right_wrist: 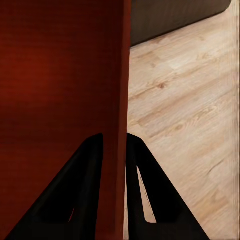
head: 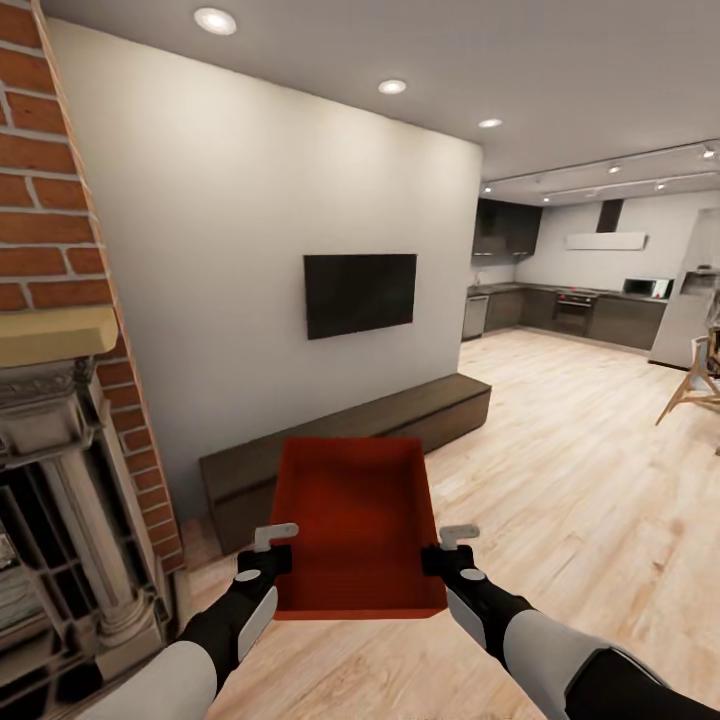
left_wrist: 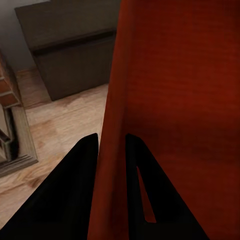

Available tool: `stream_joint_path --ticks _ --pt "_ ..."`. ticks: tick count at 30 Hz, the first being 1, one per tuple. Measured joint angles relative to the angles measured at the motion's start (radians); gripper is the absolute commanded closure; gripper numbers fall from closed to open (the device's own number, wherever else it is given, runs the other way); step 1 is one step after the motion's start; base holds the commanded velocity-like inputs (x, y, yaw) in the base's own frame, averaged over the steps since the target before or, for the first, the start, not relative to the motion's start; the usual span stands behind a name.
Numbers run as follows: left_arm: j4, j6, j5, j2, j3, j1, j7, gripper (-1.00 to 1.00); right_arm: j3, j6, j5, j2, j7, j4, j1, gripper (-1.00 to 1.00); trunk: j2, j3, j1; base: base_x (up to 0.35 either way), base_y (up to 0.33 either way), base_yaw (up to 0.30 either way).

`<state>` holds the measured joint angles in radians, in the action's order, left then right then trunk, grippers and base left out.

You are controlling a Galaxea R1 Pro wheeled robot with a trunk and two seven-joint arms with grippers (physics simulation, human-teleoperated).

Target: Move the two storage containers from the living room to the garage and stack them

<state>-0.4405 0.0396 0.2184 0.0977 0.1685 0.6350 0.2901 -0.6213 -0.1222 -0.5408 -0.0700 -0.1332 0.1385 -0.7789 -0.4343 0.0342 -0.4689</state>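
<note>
Between our two hands we hold one storage container (head: 360, 525), an orange-red box with thin walls, up in the air over the wood-plank floor (head: 560, 480) of the living room. Our left gripper (head: 272, 545) has its jaws pinched shut on the box's left wall, and our right gripper (head: 452, 545) has its jaws pinched shut on the right wall. From the left wrist we see the red wall (left_wrist: 112, 150) running up between the two dark fingers (left_wrist: 82, 165), one finger on each side and both touching it. From the right wrist it looks the same: the thin red wall (right_wrist: 117, 125) sits between the dark fingers (right_wrist: 137, 165), and the inside of the box (right_wrist: 55, 90) is beside them. The box is open on top and we see nothing in it. It is level, with its long side pointing away from us. Just past the jaws, on the far side of the box, a long dark low cabinet (head: 400, 415) stands against the pale wall (head: 250, 200). A black TV (head: 360, 293) hangs on that wall above it. Off beside our left gripper is the red-brick fireplace (head: 50, 230) with its pale mantel and stone column. Far beyond our right gripper the floor runs on to a dark kitchen (head: 570, 305), and a wooden chair (head: 695, 385) stands well apart from us near the edge.
</note>
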Motion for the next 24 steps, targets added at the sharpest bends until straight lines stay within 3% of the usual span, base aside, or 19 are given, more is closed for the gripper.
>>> stream_joint_path --ticks 24 --pt "0.0 0.0 -0.002 0.0 0.0 0.0 -0.001 1.0 0.001 0.0 0.0 0.0 0.0 0.0 0.0 1.0 0.0 0.0 0.0 0.0 0.0 -0.29"
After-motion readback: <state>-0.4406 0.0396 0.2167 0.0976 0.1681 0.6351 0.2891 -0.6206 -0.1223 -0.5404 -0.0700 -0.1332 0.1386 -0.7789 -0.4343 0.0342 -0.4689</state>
